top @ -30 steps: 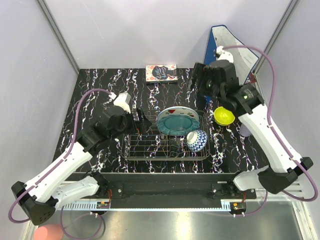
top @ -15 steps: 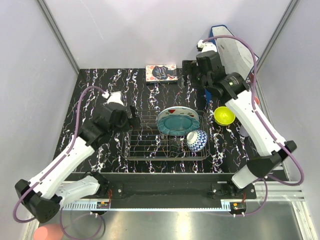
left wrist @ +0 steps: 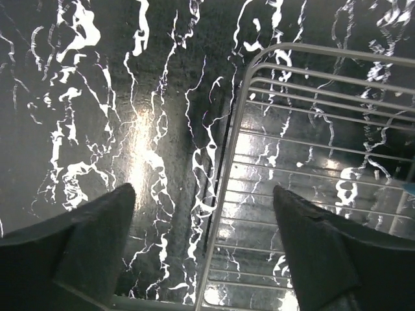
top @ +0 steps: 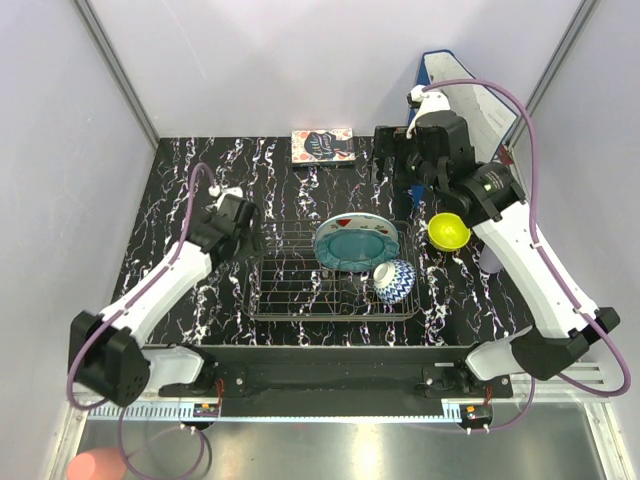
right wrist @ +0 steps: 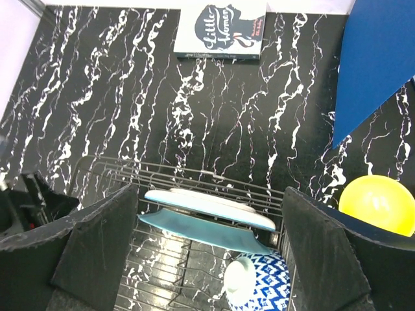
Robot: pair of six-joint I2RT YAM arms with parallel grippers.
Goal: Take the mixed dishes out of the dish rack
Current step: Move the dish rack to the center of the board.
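Tabletop [top: 180, 180] of black, white-veined marble sits between pale walls [top: 300, 70]. Left gripper [left wrist: 204, 249] gapes wide, empty, dish rack [left wrist: 241, 123] rim directly beneath it. Right gripper [right wrist: 211, 253] gapes too, empty, above the rack's teal scalloped plate [right wrist: 188, 229] and blue-white patterned bowl [right wrist: 267, 286].

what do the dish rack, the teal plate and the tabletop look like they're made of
Dish rack: thin metal wire, grey and glossy, by the bright glints along its rods.
Teal plate: probably glazed ceramic or melamine; smooth, even colour with a scalloped rim.
Tabletop: black surface with white marble-like veins, polished, since it mirrors the lights; real stone or printed laminate cannot be told.
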